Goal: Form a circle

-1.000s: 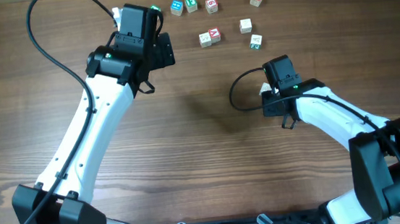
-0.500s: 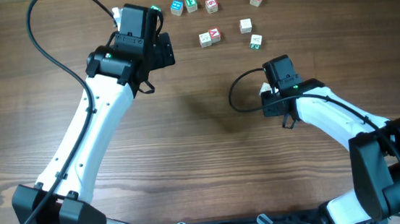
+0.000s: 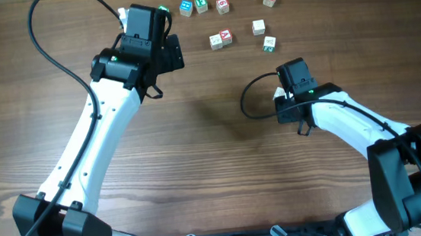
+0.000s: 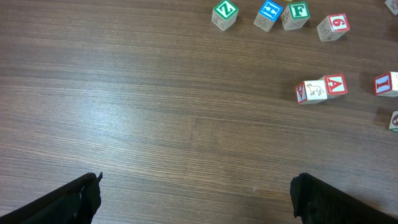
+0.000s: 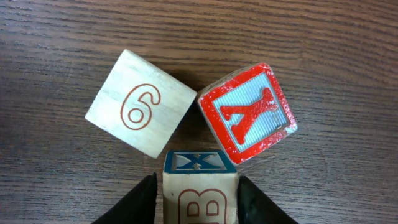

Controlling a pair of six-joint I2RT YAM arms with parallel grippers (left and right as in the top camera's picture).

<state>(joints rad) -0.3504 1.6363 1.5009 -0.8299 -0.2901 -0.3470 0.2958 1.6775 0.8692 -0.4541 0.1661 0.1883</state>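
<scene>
Located the cluster of three cubes [image 5: 200,160] on the desk [image 3: 199,157], right of its middle and well short of the right edge. In the overhead view, found it mostly hidden beneath the right pincer [image 3: 279,95].

Found that pincer directly over the cluster's near side, jaws partly open and standing close on either side of one cube [image 5: 200,196]. Could not tell whether the fingers [image 5: 144,202] pressed on that cube or merely flanked it.

Noted that cube as pale wood, with a blue-framed X on its far side and a red outlined B on top. Recorded two more cubes close against its far corners:
- To the left, a pale cube with a red outlined 6 [image 5: 140,102], turned askew.
- To the right, a red-framed cube with a red Y [image 5: 247,115], also askew, meeting the first at one corner.

Made a tight triangle, not a ring.

Found the left pincer [image 4: 196,179] spread wide over bare wood, gripping nothing. Counted other lettered cubes [image 3: 224,37] scattered near the far edge, well apart from the cluster.
</scene>
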